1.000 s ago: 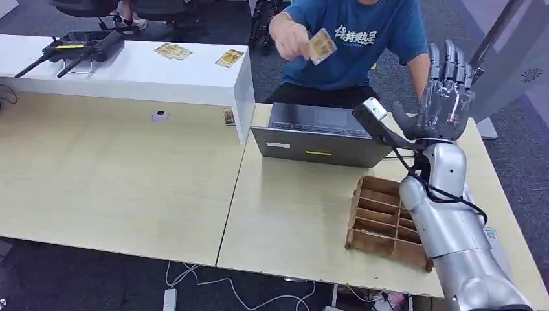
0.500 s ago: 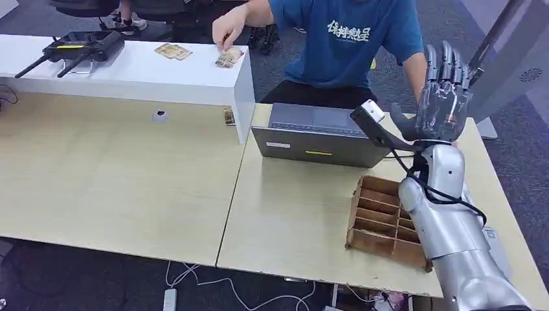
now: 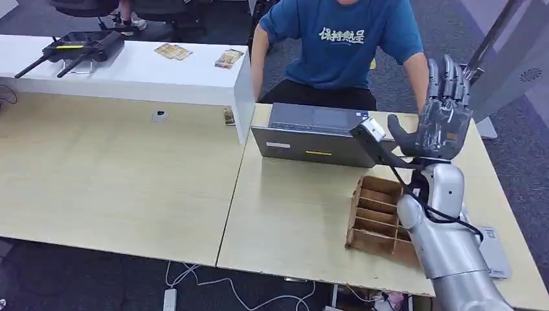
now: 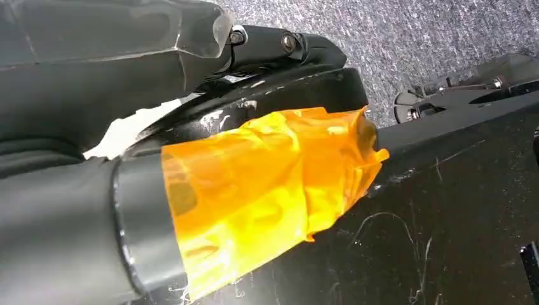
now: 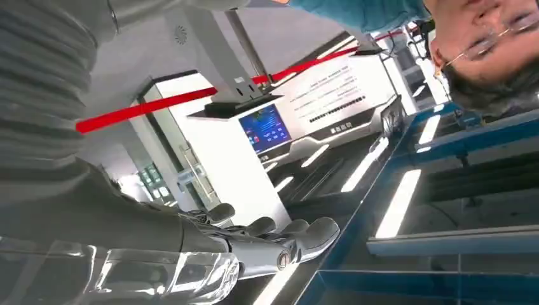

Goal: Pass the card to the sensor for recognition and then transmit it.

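an office: pale desks (image 3: 116, 175), grey carpet (image 3: 511, 136) (cables underneath), an info kiosk screen (image 5: 266, 127).

Card (image 3: 229, 58) now on white shelf (image 3: 129, 74)

Desk (image 3: 116, 175): spans the foreground, under everything below.
Shelf (image 3: 129, 71): on the desk's far left.
Cards (image 3: 229, 58): on the shelf, right end.
Remote (image 3: 81, 45): on the shelf, left end.
Laptop: right of the shelf, in front of the person (image 3: 343, 45).
Divided tray (image 3: 379, 217): in front of the laptop.
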